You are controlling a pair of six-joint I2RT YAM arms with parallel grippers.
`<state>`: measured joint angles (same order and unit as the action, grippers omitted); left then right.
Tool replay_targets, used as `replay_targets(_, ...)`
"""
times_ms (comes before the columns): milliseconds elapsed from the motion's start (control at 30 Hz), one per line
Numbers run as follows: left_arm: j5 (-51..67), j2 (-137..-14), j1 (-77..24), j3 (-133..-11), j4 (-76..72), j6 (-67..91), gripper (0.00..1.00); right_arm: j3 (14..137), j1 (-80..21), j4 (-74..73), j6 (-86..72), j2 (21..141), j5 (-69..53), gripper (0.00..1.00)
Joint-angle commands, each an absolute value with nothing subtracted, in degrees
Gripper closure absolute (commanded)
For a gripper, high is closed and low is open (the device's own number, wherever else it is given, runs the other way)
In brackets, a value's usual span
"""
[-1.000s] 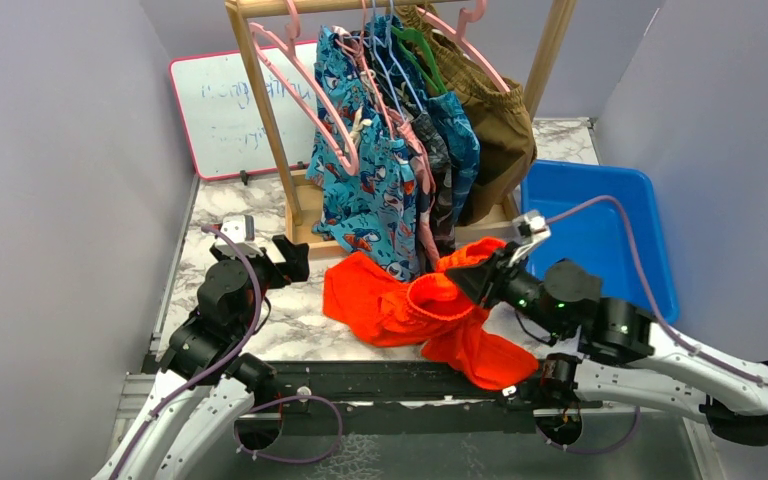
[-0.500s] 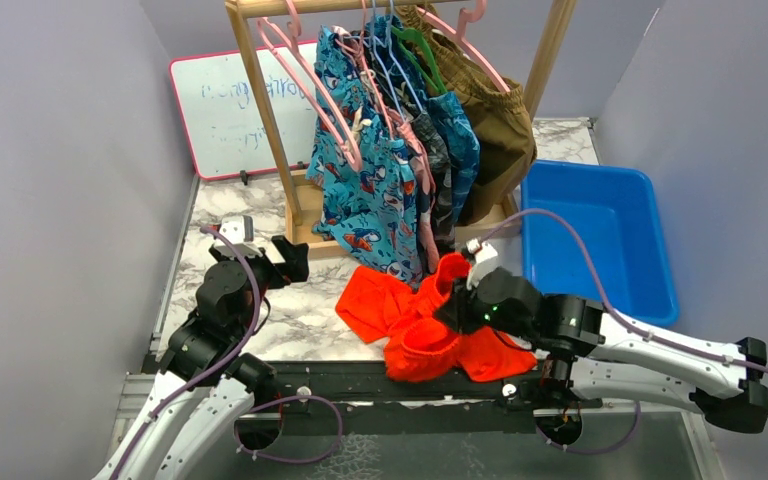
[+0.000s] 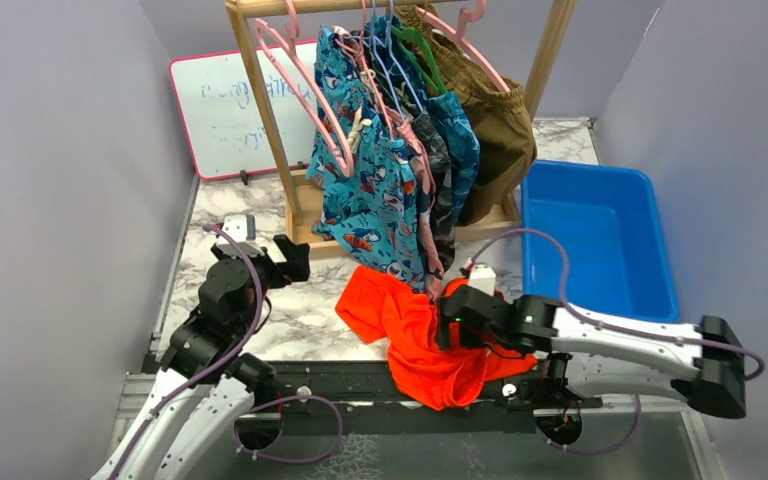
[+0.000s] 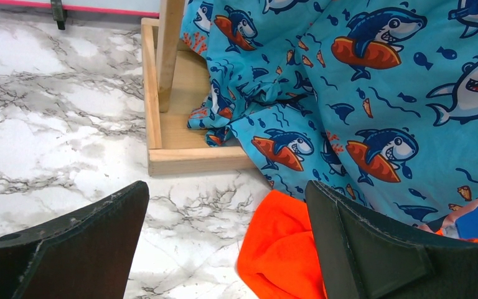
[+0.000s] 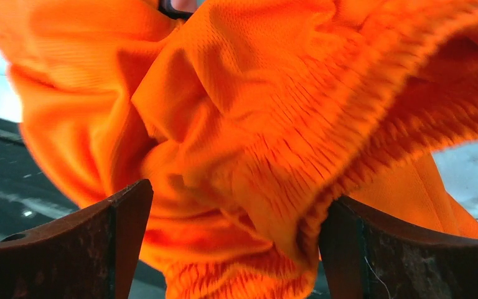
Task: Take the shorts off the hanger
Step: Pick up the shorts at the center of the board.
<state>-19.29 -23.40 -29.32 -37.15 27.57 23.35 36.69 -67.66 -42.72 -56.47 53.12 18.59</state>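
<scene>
Already, orange shorts (image 3: 415,340) off hanger, heaped at near edge of worktop (image 3: 300,305), straddled by right jaws spread wide (fabric loose between, not pinched). Left jaws open, empty. Shark-print shorts (image 3: 375,190) and others yet to be unhung from rack (image 3: 260,110).

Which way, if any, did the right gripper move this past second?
Yes: the right gripper moved mainly down toward the worktop, onto the orange shorts.
</scene>
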Motion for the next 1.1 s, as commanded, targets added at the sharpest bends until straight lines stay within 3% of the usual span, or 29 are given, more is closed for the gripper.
replay_targets(0, -18.18, -23.39, -28.93, -37.8, 27.28, 23.18, 0.01, 40.52, -68.01, -36.77, -55.31, 64.98, 17.12, 0.01)
replay_targets(333, -18.45, -22.76, -28.92, -37.71, 27.33, 23.25, 0.01, 46.07, -68.21, -38.15, -57.77, 88.82, 21.54, 0.03)
replay_targets(500, -18.45, -22.76, -28.92, -37.71, 27.42, 23.29, 0.01, 46.97, -71.56, -45.4, -64.52, 95.02, 29.36, 0.5)
replay_targets(667, -18.45, -22.81, -28.91, -37.71, 27.4, 23.29, 0.01, 47.66, -72.7, -46.9, -63.86, 90.12, 33.84, 0.94)
replay_targets(700, -18.45, -22.85, -28.92, -37.71, 27.39, 23.25, 0.01, 48.06, -72.72, -46.98, -63.26, 87.15, 34.74, 0.98)
replay_targets(1067, -18.5, -23.06, -28.92, -37.71, 27.42, 23.23, 0.01, 51.91, -72.73, -36.5, -45.75, 47.08, 37.47, 0.99)
